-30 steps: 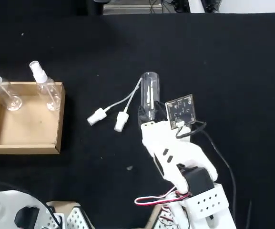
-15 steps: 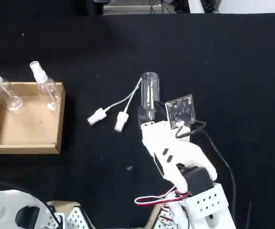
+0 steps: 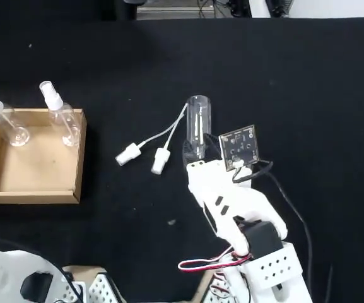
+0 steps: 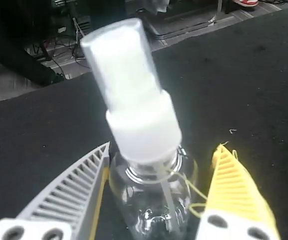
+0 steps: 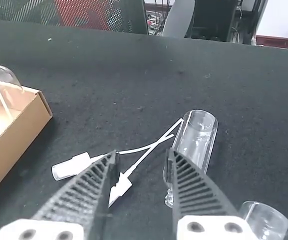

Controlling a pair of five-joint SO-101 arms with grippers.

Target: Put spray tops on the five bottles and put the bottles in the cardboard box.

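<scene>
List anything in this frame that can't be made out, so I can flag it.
- High view: the right arm covers the near end of the lying bottle.
- Right wrist view: a second open bottle and the cardboard box are each cut off by the picture's edge.
- Left wrist view: the capped bottle runs off the picture's edge, hiding its base.

Capped pair (image 3: 62,120) in box (image 3: 30,197); third bottle (image 4: 148,200) between open fingers; bare bottle (image 3: 198,123), tops (image 3: 129,154) lying.
</scene>
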